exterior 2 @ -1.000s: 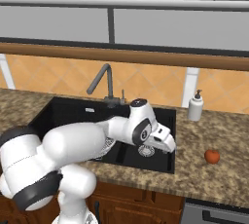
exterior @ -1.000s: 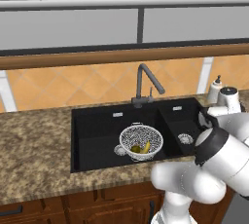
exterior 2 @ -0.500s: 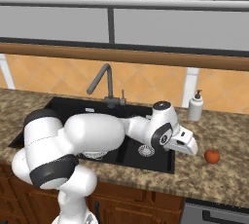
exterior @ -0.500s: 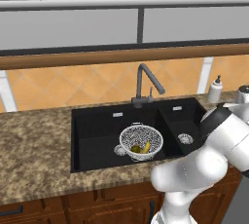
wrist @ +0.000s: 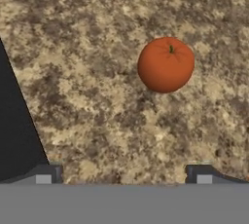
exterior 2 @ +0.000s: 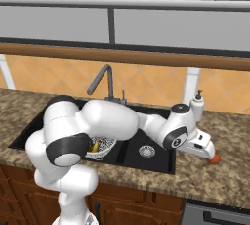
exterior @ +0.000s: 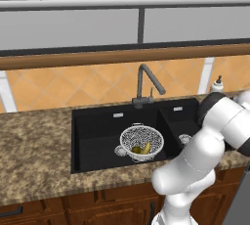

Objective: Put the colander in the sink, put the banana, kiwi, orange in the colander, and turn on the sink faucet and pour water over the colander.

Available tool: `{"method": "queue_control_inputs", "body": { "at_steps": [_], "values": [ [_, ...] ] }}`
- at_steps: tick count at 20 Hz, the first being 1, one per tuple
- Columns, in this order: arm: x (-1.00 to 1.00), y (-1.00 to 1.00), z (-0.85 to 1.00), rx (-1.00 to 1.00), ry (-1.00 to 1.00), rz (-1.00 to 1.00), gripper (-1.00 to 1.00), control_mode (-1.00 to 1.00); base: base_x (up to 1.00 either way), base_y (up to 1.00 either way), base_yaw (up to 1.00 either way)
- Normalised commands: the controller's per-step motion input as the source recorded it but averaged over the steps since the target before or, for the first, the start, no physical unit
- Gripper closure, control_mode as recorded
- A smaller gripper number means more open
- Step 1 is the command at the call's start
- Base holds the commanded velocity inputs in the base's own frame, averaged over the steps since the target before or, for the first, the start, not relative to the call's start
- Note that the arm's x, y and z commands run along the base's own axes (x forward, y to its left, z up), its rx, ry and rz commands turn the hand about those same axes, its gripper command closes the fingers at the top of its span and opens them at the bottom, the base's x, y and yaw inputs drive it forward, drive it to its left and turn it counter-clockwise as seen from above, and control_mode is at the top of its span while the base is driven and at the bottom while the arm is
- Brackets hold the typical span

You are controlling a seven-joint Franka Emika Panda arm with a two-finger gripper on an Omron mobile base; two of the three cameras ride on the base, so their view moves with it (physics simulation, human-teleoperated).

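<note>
Two basins make up the black rectangular sink [exterior: 97, 136] you see set in the speckled brown granite counter [exterior: 34, 146], with the tall dark grey gooseneck faucet [exterior: 145, 84] behind it. Your round white wire-mesh colander [exterior: 141, 142] sits in the large basin, the small curved yellow banana [exterior: 146, 147] inside it. You have the gripper [wrist: 124, 174] spread wide over the counter right of the sink, holding nothing. Your small round reddish-orange orange [wrist: 166, 64] lies on the counter just ahead of the gripper, untouched.
</note>
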Motion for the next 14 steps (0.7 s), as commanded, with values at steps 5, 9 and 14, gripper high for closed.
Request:
{"method": "queue_control_inputs", "body": {
  "at_steps": [5, 9, 14],
  "values": [
    [0.06, -0.34, 0.0, 0.01, 0.0, 0.0, -1.0, -1.0, 0.0, 0.0, 0.0],
    [0.04, -0.15, -0.04, 0.0, -0.04, 0.0, -1.0, -1.0, 0.0, 0.0, 0.0],
    [0.14, -0.02, -0.07, 0.0, -0.08, 0.0, -1.0, -1.0, 0.0, 0.0, 0.0]
  ]
}}
